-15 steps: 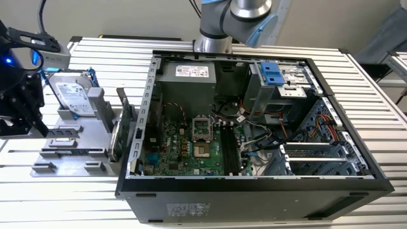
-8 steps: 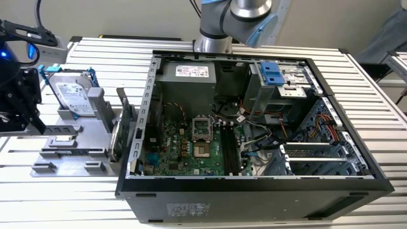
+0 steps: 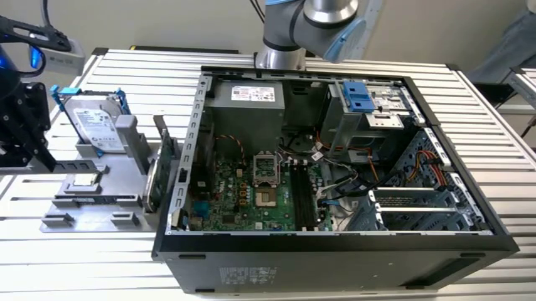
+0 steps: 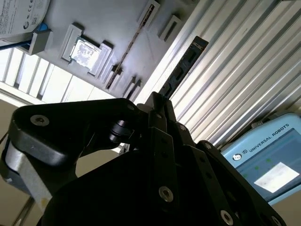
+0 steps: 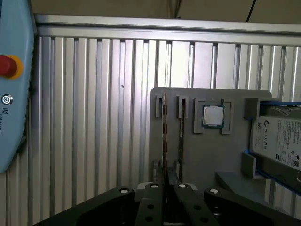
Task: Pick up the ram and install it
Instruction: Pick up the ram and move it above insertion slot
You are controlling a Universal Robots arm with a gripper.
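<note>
**A:** Gripper state?

**B:** The gripper (image 4: 157, 101) is clamped on the ram (image 4: 184, 65). In the first wrist view both fingers (image 5: 151, 200) press onto its thin edge with no gap.

**A:** So where's the ram?

**B:** In the grip, lifted off the gray holder tray (image 5: 207, 155) and hanging well above it. The second wrist view shows the chip side jutting past the fingertips over the slatted table (image 3: 150, 75). The tray sits by the table's edge on the exterior view's left.

**A:** Long axis?

**B:** It runs along the tray's slim slots. Edge-on in the first wrist view, it lines up with the outermost slot (image 5: 158, 107), the one farthest from the CPU (image 5: 213, 115). My guess is that slot is empty.

**A:** Where does it go?

**B:** The black memory sockets (image 3: 303, 191) on the motherboard, inside the open PC case (image 3: 335, 241) mid-table. They lie to the exterior view's right of the gripper, well apart, with the case's side wall between.

**A:** Alignment?

**B:** My read is that the stick's long axis lies roughly crosswise to the sockets. It follows the table's near edge, and they run from near edge toward far edge.

**A:** Anything crowding it?

**B:** No. The hard drive (image 3: 94, 125) is at the tray's far end. The green expansion card (image 3: 163, 160) stands on the tray edge nearest the case. Neither touches the ram.

**A:** Progress?

**B:** The pick looks done. It's not installed yet.
</note>
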